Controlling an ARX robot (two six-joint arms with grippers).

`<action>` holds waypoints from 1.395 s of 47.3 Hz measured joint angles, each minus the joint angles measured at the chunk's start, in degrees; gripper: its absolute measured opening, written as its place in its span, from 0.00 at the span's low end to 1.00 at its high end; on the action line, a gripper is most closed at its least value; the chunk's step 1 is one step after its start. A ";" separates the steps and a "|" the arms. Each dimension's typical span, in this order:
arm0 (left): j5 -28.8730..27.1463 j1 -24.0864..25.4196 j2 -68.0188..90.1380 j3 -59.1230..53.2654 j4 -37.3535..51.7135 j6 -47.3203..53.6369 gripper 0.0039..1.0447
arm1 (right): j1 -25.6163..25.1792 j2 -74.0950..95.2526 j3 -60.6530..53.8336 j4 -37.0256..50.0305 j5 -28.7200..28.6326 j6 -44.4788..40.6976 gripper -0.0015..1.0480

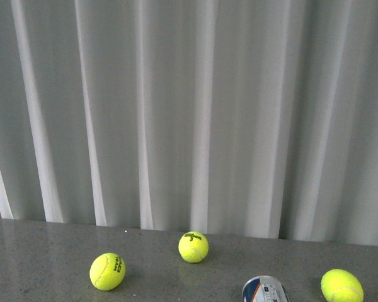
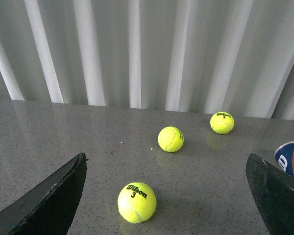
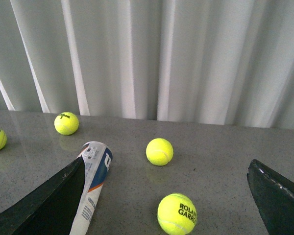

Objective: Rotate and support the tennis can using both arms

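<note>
**Both pincers wide open, tennis can lying by the right one**

We see a pale pleated curtain (image 1: 189, 113) filling the background beyond both pincers. Below it runs a grey speckled table (image 1: 44, 251).

The left pincer (image 2: 165, 164) stands wide open and holds nothing. The right pincer (image 3: 166, 167) gapes just as wide and is likewise empty.

The tennis can (image 3: 92, 186) lies on its side on the table, inside the right pincer's gap and close along one finger (image 3: 44, 205). We cannot tell whether the two touch. From the left pincer, only one end of the can shows, just past one of its fingers. In the front view we see neither arm, only that end of the can at the frame's edge.

A Wilson ball (image 2: 136, 202) sits on the table between the left pincer's fingers, and a second ball (image 2: 170, 139) lies farther ahead. A Roland Garros ball (image 3: 177, 213) rests within the right pincer's gap, apart from the can, and a plain ball (image 3: 159, 151) lies ahead of it.
</note>
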 joint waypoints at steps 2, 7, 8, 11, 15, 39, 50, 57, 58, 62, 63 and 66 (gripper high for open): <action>0.00 0.00 0.00 0.00 0.00 -0.02 0.94 | 0.00 0.00 0.00 0.00 0.00 0.00 0.93; 0.00 0.00 0.00 0.00 0.00 -0.02 0.94 | 0.00 0.00 0.00 0.00 0.00 0.00 0.93; 0.00 0.00 -0.02 0.00 0.00 0.00 0.94 | 0.00 0.00 0.00 0.00 0.00 0.00 0.93; 0.00 0.00 0.00 0.00 0.00 0.00 0.94 | 0.00 0.00 0.00 0.00 0.00 0.00 0.93; 0.00 0.00 -0.02 0.00 0.00 0.00 0.94 | -0.68 1.31 1.01 -2.89 -2.58 -0.70 0.93; -0.02 0.00 -0.04 0.00 -0.04 0.00 0.94 | 9.81 88.50 38.10 3.23 -7.06 11.43 0.93; 0.00 0.00 -0.04 0.00 -0.04 0.00 0.94 | 14.25 102.71 49.05 2.54 -6.14 14.62 0.93; 0.00 0.00 -0.04 0.00 -0.04 -0.02 0.94 | 15.08 107.58 53.29 1.46 -5.95 15.96 0.93; 0.00 0.00 -0.04 0.00 -0.04 0.00 0.94 | 15.15 108.32 53.88 1.36 -5.77 16.17 0.93; 0.00 0.00 -0.04 0.00 -0.04 0.00 0.94 | 15.45 110.97 56.04 0.98 -5.57 17.55 0.93; 0.00 0.00 -0.04 0.00 -0.04 0.00 0.94 | 15.54 111.89 56.76 0.85 -5.60 18.05 0.93; 0.00 0.00 -0.04 0.00 -0.04 0.00 0.94 | 15.78 113.70 58.18 0.46 -5.53 18.99 0.93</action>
